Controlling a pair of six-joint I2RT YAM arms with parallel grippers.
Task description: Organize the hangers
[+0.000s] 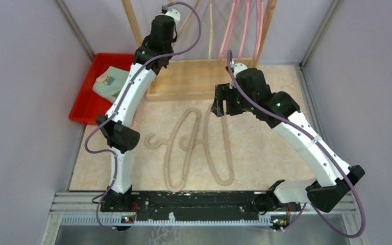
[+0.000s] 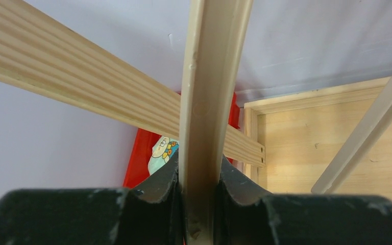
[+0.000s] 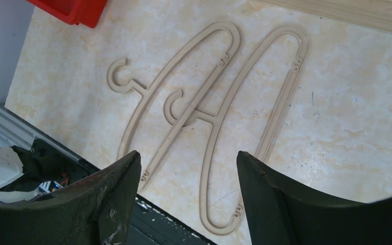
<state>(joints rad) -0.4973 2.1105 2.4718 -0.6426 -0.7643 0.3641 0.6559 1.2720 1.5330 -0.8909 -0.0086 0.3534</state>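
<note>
Two beige hangers lie flat on the table, side by side, partly overlapping: the left one (image 1: 176,153) (image 3: 178,87) and the right one (image 1: 219,148) (image 3: 265,112). My right gripper (image 1: 224,107) (image 3: 189,155) is open and empty, hovering above their far ends. My left gripper (image 1: 166,20) (image 2: 200,168) is raised at the wooden rack, shut on a beige hanger bar (image 2: 209,76). On the rack hang another beige hanger (image 1: 210,30) (image 2: 367,132) and pink hangers (image 1: 235,30).
The wooden rack has a slanted post (image 2: 81,76) and a flat base (image 1: 199,79) at the back of the table. A red bin (image 1: 89,102) holding a folded cloth (image 1: 109,81) stands at the back left. Grey walls close both sides.
</note>
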